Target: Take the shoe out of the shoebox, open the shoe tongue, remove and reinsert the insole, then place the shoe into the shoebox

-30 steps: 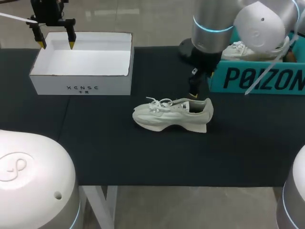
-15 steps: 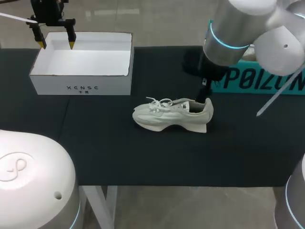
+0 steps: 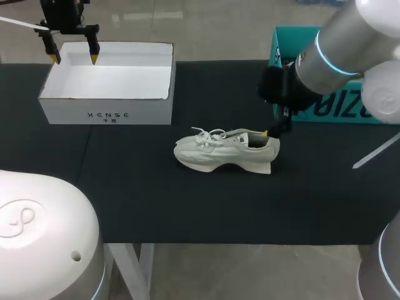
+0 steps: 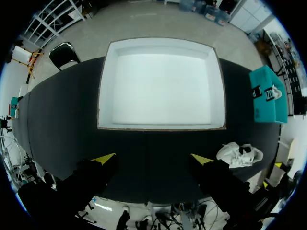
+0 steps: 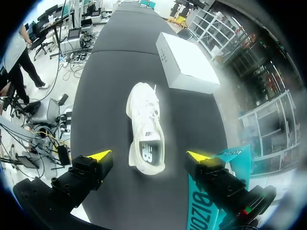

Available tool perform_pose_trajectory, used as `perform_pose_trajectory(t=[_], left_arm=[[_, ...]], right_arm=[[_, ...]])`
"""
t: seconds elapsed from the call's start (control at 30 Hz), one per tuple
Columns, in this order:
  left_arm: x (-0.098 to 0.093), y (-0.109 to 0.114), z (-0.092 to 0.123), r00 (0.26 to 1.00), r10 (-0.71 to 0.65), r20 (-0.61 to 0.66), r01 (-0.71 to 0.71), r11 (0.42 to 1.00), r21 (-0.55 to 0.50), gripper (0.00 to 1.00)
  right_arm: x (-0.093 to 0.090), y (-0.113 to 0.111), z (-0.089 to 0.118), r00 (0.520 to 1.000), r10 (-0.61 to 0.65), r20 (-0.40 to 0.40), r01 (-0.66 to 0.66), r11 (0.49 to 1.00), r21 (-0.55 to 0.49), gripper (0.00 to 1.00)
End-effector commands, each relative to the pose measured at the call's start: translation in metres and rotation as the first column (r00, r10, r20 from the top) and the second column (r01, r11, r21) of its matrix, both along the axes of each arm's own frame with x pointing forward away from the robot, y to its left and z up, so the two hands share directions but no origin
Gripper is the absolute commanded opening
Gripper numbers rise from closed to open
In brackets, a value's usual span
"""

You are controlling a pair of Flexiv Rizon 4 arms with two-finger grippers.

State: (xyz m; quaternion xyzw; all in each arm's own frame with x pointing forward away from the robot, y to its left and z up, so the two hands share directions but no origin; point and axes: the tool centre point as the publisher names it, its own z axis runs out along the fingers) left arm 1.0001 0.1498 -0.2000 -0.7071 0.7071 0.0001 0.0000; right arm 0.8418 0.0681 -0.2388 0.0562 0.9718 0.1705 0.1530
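Left gripper point(image 3: 74, 58) hangs over the far left rim of the shoebox point(image 3: 106, 114), jaws spread wide, nothing between them. From its wrist view the box point(image 4: 160, 44) lies ahead of the yellow tips point(image 4: 104, 158).

Shoebox: white card, rectangular, lid off, plain white inside, thin brown edge along the rim, small dark print on the front wall. Stands on the black table point(image 3: 187, 206), a matte surface with a seam across it.

Shoe point(image 3: 225, 153): out of the box, near the table's middle, well apart from the shoebox. Upright on its sole, toe toward the shoebox, heel toward the right arm. Off-white low runner, soft-looking upper, white laces loosely looped, chunky wedge sole thicker at the heel. White logo printed on the insole, seen from the right wrist view point(image 5: 146, 129).

Right gripper point(image 5: 149, 155): just at the heel, fingers splayed wider than the shoe, gripping nothing.

Teal box point(image 3: 325, 106): card, bold dark lettering, far right.
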Motion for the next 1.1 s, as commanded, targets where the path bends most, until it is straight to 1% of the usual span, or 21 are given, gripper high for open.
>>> perform_pose_trajectory(t=[0.03, 0.07, 0.1, 0.17, 0.2, 0.3, 0.4, 0.47, 0.53, 0.6, 0.63, 0.73, 0.77, 0.87, 0.9, 1.0, 1.07, 1.1], left_arm=[[0.000, 0.000, 0.000, 1.000, 0.000, 0.000, 0.000, 1.000, 0.000, 1.00], [0.000, 0.000, 0.000, 1.000, 0.000, 0.000, 0.000, 1.000, 0.000, 1.00], [0.000, 0.000, 0.000, 1.000, 0.000, 0.000, 0.000, 1.000, 0.000, 1.00], [0.000, 0.000, 0.000, 1.000, 0.000, 0.000, 0.000, 1.000, 0.000, 1.00], [0.000, 0.000, 0.000, 1.000, 0.000, 0.000, 0.000, 1.000, 0.000, 1.00], [0.000, 0.000, 0.000, 1.000, 0.000, 0.000, 0.000, 1.000, 0.000, 1.00], [0.000, 0.000, 0.000, 1.000, 0.000, 0.000, 0.000, 1.000, 0.000, 1.00], [0.000, 0.000, 0.000, 1.000, 0.000, 0.000, 0.000, 1.000, 0.000, 1.00], [0.000, 0.000, 0.000, 1.000, 0.000, 0.000, 0.000, 1.000, 0.000, 1.00], [0.000, 0.000, 0.000, 1.000, 0.000, 0.000, 0.000, 1.000, 0.000, 1.00], [0.000, 0.000, 0.000, 1.000, 0.000, 0.000, 0.000, 1.000, 0.000, 1.00], [0.000, 0.000, 0.000, 1.000, 0.000, 0.000, 0.000, 1.000, 0.000, 1.00], [0.000, 0.000, 0.000, 1.000, 0.000, 0.000, 0.000, 1.000, 0.000, 1.00], [0.000, 0.000, 0.000, 1.000, 0.000, 0.000, 0.000, 1.000, 0.000, 1.00], [0.000, 0.000, 0.000, 1.000, 0.000, 0.000, 0.000, 1.000, 0.000, 1.00], [0.000, 0.000, 0.000, 1.000, 0.000, 0.000, 0.000, 1.000, 0.000, 1.00], [0.000, 0.000, 0.000, 1.000, 0.000, 0.000, 0.000, 1.000, 0.000, 1.00], [0.000, 0.000, 0.000, 1.000, 0.000, 0.000, 0.000, 1.000, 0.000, 1.00]], right_arm=[[0.000, 0.001, -0.003, 1.000, 0.019, 0.017, -0.020, 0.998, 0.058, 1.00], [0.002, 0.003, -0.005, 1.000, 0.007, 0.026, -0.009, 0.998, 0.055, 1.00], [0.004, 0.004, -0.006, 0.999, 0.005, 0.037, -0.008, 0.997, 0.074, 1.00], [0.007, 0.003, -0.012, 0.999, -0.003, 0.035, -0.001, 0.993, 0.119, 1.00], [0.008, 0.000, -0.014, 0.999, -0.014, 0.036, 0.008, 0.986, 0.167, 1.00], [0.010, -0.005, -0.023, 1.000, 0.007, 0.013, -0.010, 0.974, 0.226, 1.00], [0.010, -0.015, -0.031, 1.000, -0.020, -0.013, 0.023, 0.978, 0.208, 1.00], [0.011, -0.020, -0.035, 0.999, -0.036, -0.033, 0.042, 0.975, 0.218, 1.00], [0.013, -0.026, -0.039, 0.998, -0.043, -0.041, 0.052, 0.967, 0.250, 1.00], [0.015, -0.030, -0.043, 0.999, -0.029, -0.036, 0.037, 0.962, 0.271, 1.00], [0.016, -0.031, -0.045, 0.999, -0.007, -0.032, 0.016, 0.952, 0.307, 1.00], [0.015, -0.032, -0.050, 0.997, 0.079, -0.022, -0.066, 0.931, 0.360, 1.00], [0.015, -0.033, -0.052, 0.996, 0.091, -0.026, -0.077, 0.936, 0.344, 1.00], [0.018, -0.041, -0.063, 0.989, 0.142, -0.045, -0.118, 0.927, 0.355, 1.00], [0.020, -0.044, -0.068, 0.986, 0.156, -0.054, -0.128, 0.931, 0.343, 1.00], [0.025, -0.052, -0.077, 0.985, 0.151, -0.083, -0.119, 0.944, 0.308, 1.00], [0.028, -0.057, -0.079, 0.988, 0.104, -0.118, -0.071, 0.964, 0.256, 1.00], [0.028, -0.057, -0.079, 0.988, 0.104, -0.118, -0.071, 0.964, 0.256, 1.00]])
